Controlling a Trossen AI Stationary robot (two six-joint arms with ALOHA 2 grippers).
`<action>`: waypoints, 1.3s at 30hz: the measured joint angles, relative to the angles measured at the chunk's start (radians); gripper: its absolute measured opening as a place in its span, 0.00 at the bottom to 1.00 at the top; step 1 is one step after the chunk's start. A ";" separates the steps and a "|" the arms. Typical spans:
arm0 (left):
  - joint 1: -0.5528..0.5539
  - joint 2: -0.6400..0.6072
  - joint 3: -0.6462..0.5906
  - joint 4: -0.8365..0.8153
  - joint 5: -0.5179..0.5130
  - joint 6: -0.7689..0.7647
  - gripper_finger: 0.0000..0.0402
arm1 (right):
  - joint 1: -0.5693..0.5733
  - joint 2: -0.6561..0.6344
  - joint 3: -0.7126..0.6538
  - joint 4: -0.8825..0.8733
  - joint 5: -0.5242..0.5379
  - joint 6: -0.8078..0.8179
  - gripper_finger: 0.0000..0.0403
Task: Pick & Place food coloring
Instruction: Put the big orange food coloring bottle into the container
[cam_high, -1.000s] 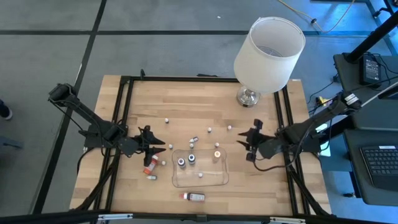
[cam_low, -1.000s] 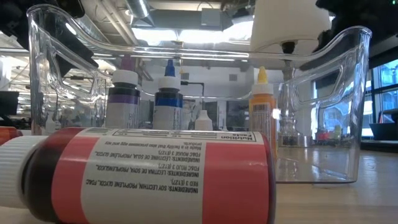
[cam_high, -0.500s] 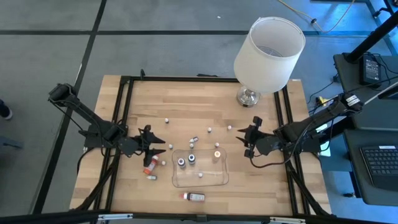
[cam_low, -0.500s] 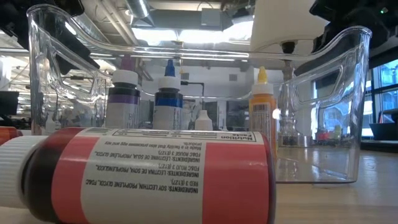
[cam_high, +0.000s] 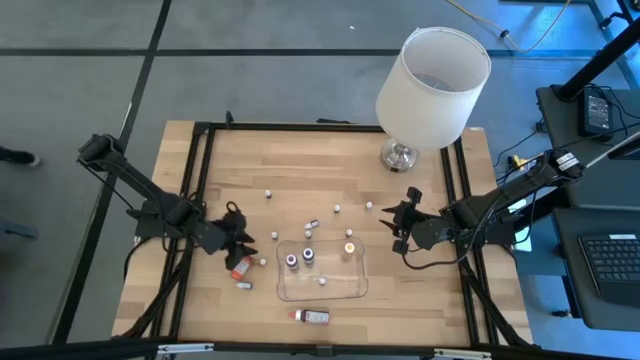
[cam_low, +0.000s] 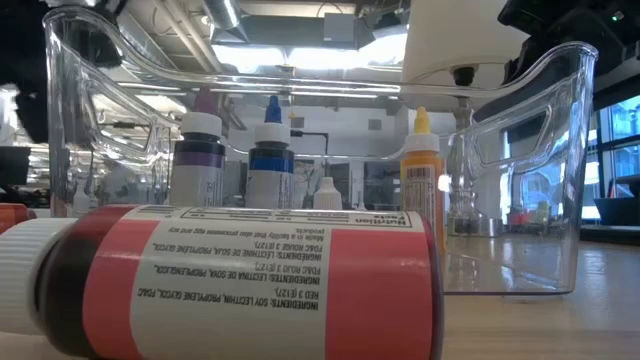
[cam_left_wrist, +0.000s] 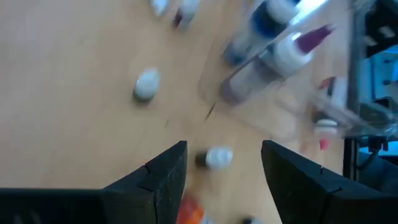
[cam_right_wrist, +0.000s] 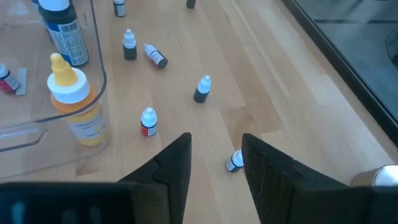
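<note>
Left tool: my left tool (cam_high: 240, 245) hangs low over the left side of the tabletop (cam_high: 300, 160), just left of the clear tray (cam_high: 322, 290). Its two dark fingers (cam_left_wrist: 163, 180) stand well apart with nothing between them.
Bottle under left tool: an orange-red bottle (cam_high: 238, 267) lies on its side just in front of my left tool's tips; in the left wrist view only a sliver of it shows, at the base of the gap between the fingers.
Small bottle ahead: a tiny white-capped bottle (cam_left_wrist: 214, 158) lies on the wood in line with that gap, clear of both fingers.
Right tool: my right tool (cam_high: 400, 228) hovers above the right side of the tabletop, right of the tray. Its fingers (cam_right_wrist: 171, 169) are parted a little and grip nothing.
Bottles near right tool: a tiny bottle (cam_right_wrist: 234, 161) stands upright just ahead of the fingers, a red one with a white cap (cam_right_wrist: 148, 122) stands close by, and a dark one (cam_right_wrist: 203, 89) stands farther out.
In the tray: a purple-tipped bottle (cam_low: 200, 150), a blue bottle (cam_low: 270, 155) and an orange bottle (cam_low: 422, 180) stand upright inside.
Front edge: a red-labelled bottle (cam_low: 240, 285) lies on its side in front of the tray.
Background: a white-shaded lamp (cam_high: 432, 75) stands at the far right of the tabletop.
</note>
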 joint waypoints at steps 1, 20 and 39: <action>0.000 0.000 0.012 -0.042 0.016 -0.036 0.49 | 0.000 0.000 0.000 0.000 0.000 0.000 0.36; 0.039 0.131 0.082 -0.173 0.026 -0.088 0.48 | 0.000 0.000 0.000 0.003 0.000 0.001 0.36; 0.039 0.135 0.082 -0.165 -0.031 0.061 0.56 | 0.000 0.000 0.000 0.002 0.000 -0.002 0.36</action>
